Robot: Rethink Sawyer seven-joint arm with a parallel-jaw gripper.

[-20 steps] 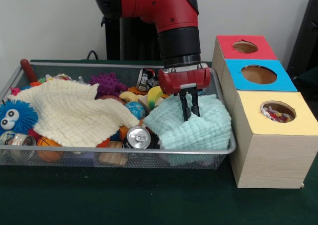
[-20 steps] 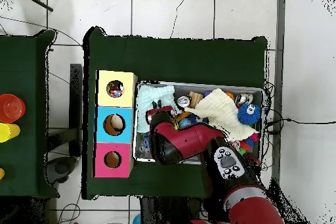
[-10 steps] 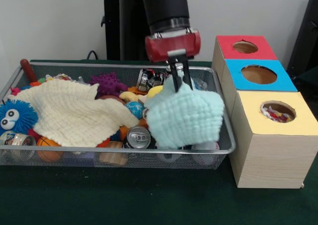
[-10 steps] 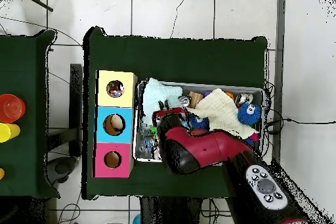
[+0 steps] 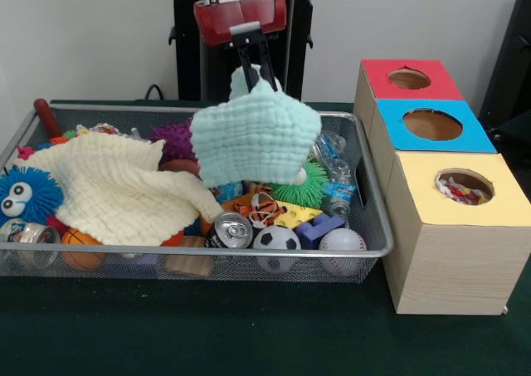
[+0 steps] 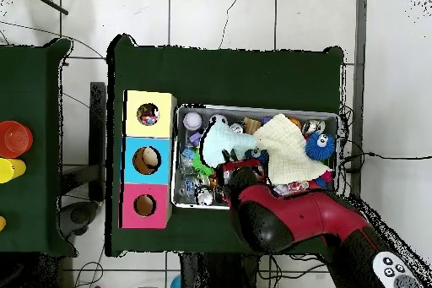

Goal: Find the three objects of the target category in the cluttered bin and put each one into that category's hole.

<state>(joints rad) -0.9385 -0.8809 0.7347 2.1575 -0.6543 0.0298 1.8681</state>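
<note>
Bin (image 5: pixel 375 250), lower left of frame: mint cloth (image 5: pixel 253 138), pinched in gripper (image 5: pixel 255 71), now lifted leftward, uncovering balls (image 5: pixel 342 241), probably targets; holes (image 5: pixel 432 124) at right.

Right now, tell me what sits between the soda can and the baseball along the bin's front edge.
A soccer ball sits between the soda can and the baseball, clearest in the front view.

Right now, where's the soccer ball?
In the front view the soccer ball lies at the wire bin's near rim, right of centre, between the soda can and the baseball.
</note>
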